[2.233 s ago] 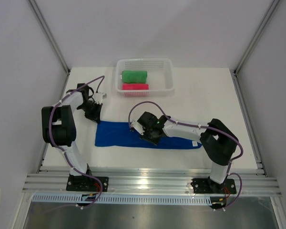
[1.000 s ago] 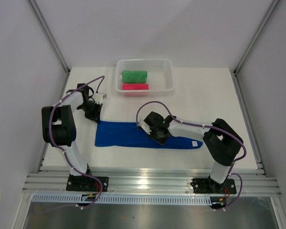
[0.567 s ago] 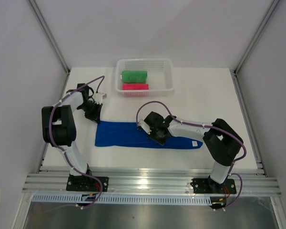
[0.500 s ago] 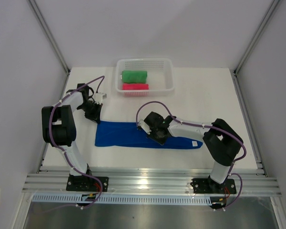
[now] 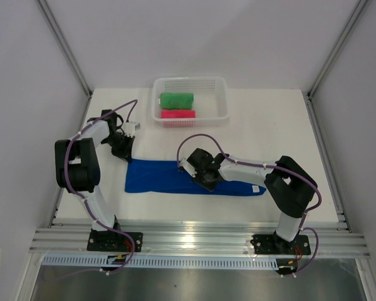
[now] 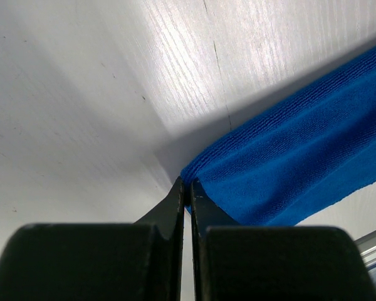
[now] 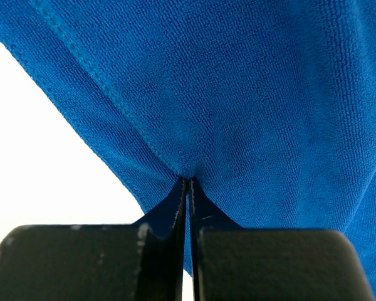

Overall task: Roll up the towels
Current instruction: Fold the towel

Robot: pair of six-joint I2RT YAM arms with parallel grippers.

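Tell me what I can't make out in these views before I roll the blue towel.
- Top view: right gripper covers the blue towel fold beneath it.
- Top view: white tag too small to read.
- Wrist views: basket, green towel, pink towel out of frame.

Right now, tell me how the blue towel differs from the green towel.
The blue towel lies unrolled as a long flat strip; the green towel is a tight roll. The blue towel is on the bare table; the green towel sits inside the basket. The left gripper and right gripper each pinch the blue towel; neither is near the green towel. Both are plain single-colour cloths.
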